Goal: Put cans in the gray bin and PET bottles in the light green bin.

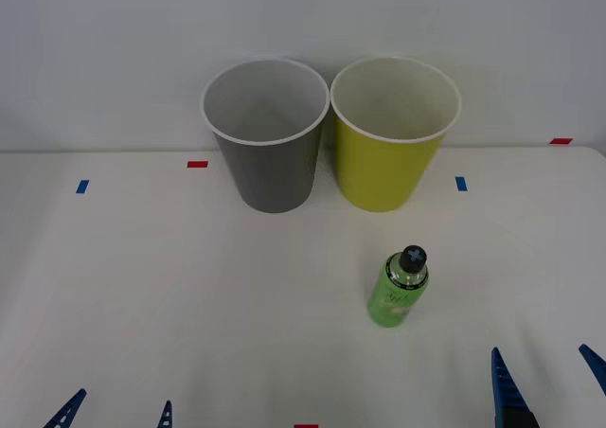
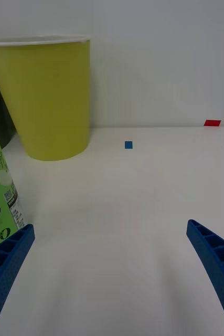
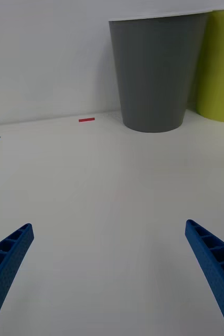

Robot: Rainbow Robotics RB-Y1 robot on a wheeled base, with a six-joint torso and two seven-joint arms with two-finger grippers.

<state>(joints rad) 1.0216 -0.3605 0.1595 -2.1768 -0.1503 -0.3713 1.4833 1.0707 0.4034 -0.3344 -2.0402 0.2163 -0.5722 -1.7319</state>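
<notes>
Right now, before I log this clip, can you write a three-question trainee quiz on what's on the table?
1. True or false: the green bottle is already inside a bin.
2. Which bin stands nearer the bottle? A) the gray bin B) the light green bin
3. Fill in: both the left gripper and the right gripper have their jaws ____.

Key: 1 false, it stands upright on the table. 2 B. 3 open.

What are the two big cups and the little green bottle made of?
The gray bin and the light green bin look like smooth matte plastic, going by their even color, thin white rims and pale insides. The PET bottle seems to be shiny see-through green plastic with a printed label and a black screw cap.
</notes>
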